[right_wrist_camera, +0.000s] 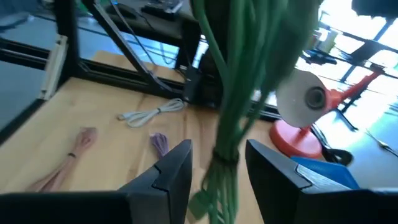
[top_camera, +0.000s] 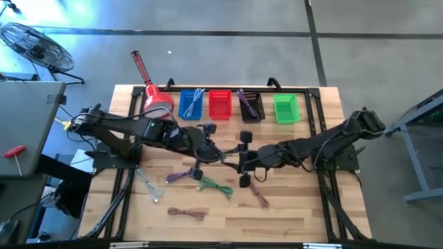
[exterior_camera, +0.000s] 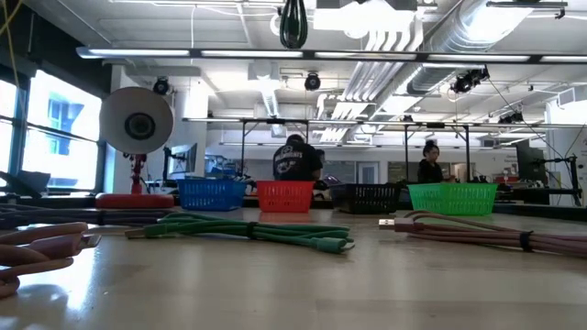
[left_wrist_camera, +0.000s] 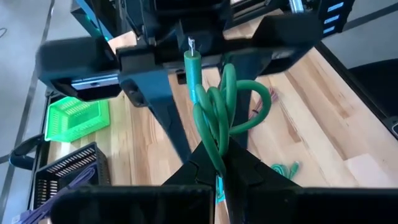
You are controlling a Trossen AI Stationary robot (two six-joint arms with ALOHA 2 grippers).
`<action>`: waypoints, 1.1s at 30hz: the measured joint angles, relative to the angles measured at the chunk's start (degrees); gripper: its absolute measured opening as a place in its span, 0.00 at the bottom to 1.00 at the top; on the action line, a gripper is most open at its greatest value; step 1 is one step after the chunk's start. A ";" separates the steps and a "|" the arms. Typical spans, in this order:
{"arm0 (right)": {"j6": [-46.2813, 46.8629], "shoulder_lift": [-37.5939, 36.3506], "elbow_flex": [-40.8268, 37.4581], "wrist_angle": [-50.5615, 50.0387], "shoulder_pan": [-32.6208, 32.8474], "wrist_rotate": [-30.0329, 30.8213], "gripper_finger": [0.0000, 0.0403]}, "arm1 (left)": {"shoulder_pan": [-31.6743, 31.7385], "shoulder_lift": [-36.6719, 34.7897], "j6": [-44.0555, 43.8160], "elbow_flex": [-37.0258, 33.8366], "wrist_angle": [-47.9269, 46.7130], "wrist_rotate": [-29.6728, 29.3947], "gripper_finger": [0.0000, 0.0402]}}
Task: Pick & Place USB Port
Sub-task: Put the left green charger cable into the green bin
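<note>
Left gripper (left_wrist_camera: 214, 163) is clenched on a coiled green USB cable (left_wrist_camera: 217, 109) that hangs between the parted right gripper (right_wrist_camera: 217, 165) fingers.

Green coiled USB cable (left_wrist_camera: 217, 118) hanging bunched from left end effector (left_wrist_camera: 214, 168)

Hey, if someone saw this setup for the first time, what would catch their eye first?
The two arms meet at mid-table: the left end effector is shut on a bundled green cable, and the right end effector stands open on either side of it. Along the far edge sit a blue basket, red basket, black basket and green basket.
</note>
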 joint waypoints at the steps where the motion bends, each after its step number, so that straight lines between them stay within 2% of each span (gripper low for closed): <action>1: 0.01 0.00 0.00 0.03 0.00 -0.54 0.35 | 0.00 0.00 0.00 -0.22 -0.09 0.00 0.00; 5: -0.05 0.00 0.00 -0.22 0.00 -0.76 0.30 | 0.00 0.02 0.12 -0.93 0.52 0.03 0.00; 11: -2.43 -0.02 0.00 -0.80 -0.02 -0.93 0.05 | 0.00 0.03 0.39 -1.07 0.81 0.02 0.00; 12: -2.90 -0.02 0.01 -0.92 -0.02 -1.14 0.04 | -0.02 0.06 0.47 -1.09 0.81 0.06 0.00; 16: -1.91 -0.02 0.02 -1.04 0.00 -0.92 0.05 | 0.00 0.07 0.50 -1.09 0.94 -0.12 0.00; 19: -2.05 -0.04 0.04 -1.60 -0.02 -0.53 0.02 | -0.02 0.09 0.41 -1.11 0.94 -1.46 0.02; 24: -1.15 -0.04 0.07 -2.41 -0.07 1.00 0.03 | -0.02 0.09 -7.03 -1.11 0.45 -5.71 0.07; 27: -1.14 -0.04 0.07 -2.95 -0.07 1.17 0.02 | -0.04 0.09 -7.20 -1.11 0.44 -7.82 0.11; 33: -1.03 -0.04 0.07 -3.92 -0.01 0.62 0.02 | 0.00 0.07 -7.03 -1.11 0.89 -7.11 0.21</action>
